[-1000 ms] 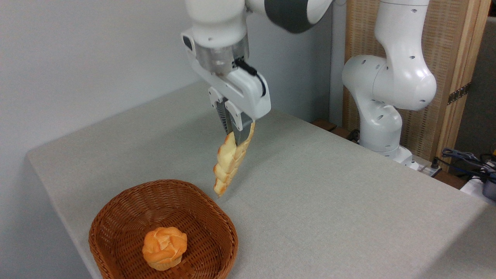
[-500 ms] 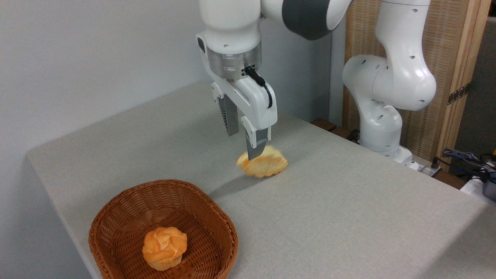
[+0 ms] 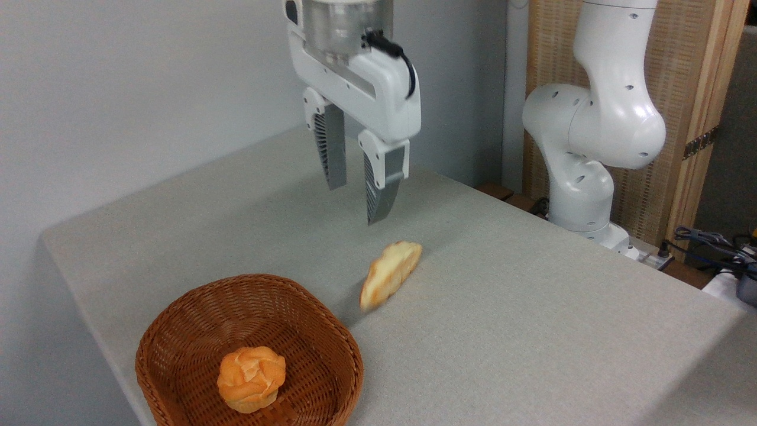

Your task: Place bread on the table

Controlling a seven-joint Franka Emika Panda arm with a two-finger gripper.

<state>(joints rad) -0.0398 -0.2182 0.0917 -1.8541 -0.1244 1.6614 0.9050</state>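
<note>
The bread (image 3: 390,274), a long pale piece with golden edges, lies on the grey-beige table (image 3: 502,307) just right of the basket, slightly blurred. My gripper (image 3: 356,204) hangs open above it, a little to the left, with nothing between its grey fingers. The fingertips are well clear of the bread.
A brown wicker basket (image 3: 195,331) sits at the front left with a round orange bun (image 3: 251,378) inside. The arm's white base (image 3: 585,177) stands at the table's back right. Cables (image 3: 715,248) lie at the far right.
The gripper opened and let go of the bread, which dropped and came to lie on the table. The gripper then rose and shifted slightly left.
</note>
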